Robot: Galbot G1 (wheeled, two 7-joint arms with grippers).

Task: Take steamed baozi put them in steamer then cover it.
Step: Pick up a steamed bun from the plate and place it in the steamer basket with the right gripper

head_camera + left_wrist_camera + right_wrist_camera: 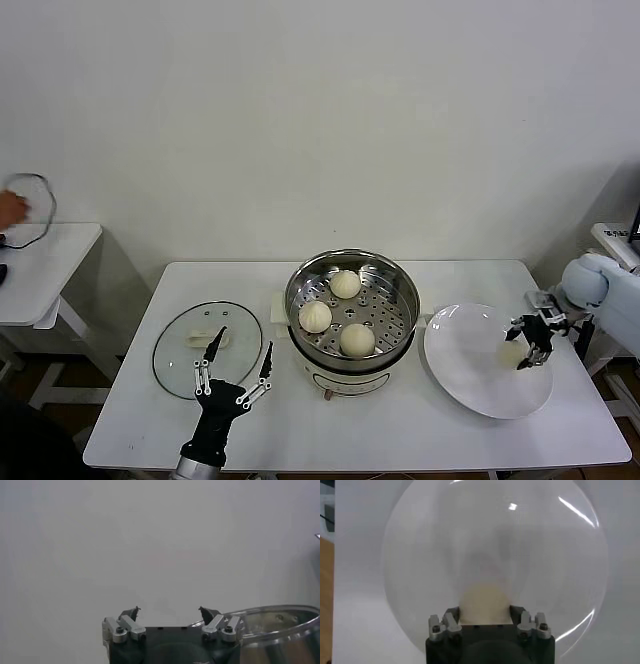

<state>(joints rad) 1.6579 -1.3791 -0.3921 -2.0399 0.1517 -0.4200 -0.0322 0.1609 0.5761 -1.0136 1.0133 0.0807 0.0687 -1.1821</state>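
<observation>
This looks like a test room or lab, not a real kitchen. The wall (320, 120) is bare and white. A plain white table (350, 420) holds just a few cooking things: a steamer (352, 300), a glass lid (207, 349) and a white plate (470, 375). Another small white table (45, 265) stands off to the left with a cable on it.

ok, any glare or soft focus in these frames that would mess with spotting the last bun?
Right wrist view: bright glare streaks on the white plate, and the last bun between the right gripper fingers looks soft-edged and low-contrast. Head view: even lighting, mild reflections on the steamer wall. Left wrist view: mostly blank wall, with the steamer rim at the edge.
</observation>
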